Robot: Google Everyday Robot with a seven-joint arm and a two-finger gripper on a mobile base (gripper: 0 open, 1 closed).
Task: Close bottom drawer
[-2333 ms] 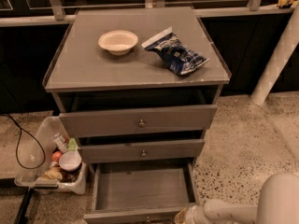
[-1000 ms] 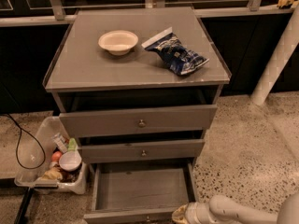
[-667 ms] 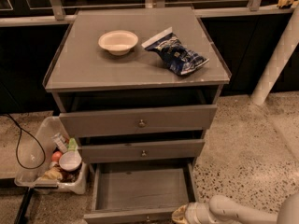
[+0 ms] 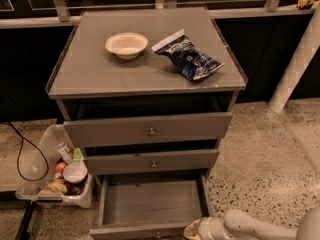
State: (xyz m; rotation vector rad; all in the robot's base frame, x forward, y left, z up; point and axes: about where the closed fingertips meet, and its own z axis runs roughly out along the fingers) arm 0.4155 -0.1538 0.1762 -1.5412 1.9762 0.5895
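The bottom drawer (image 4: 150,204) of the grey cabinet (image 4: 145,74) stands pulled far out, its shallow grey box empty. Its flat front (image 4: 140,230) runs along the lower edge of the view, with the small knob (image 4: 158,234) just showing. The middle drawer front (image 4: 152,162) and the wider top drawer front (image 4: 150,129) sit above it, both pulled slightly out. My gripper (image 4: 194,230) is at the right end of the bottom drawer's front, close against it, with my white arm (image 4: 250,227) reaching in from the lower right.
A white bowl (image 4: 126,44) and a blue snack bag (image 4: 187,57) lie on the cabinet top. A clear bin (image 4: 55,171) of small items stands on the floor at the left, beside a black cable (image 4: 22,156). A white post (image 4: 295,64) rises at the right.
My arm and gripper have stayed at the right end of the bottom drawer's front. The drawer stays equally far out.
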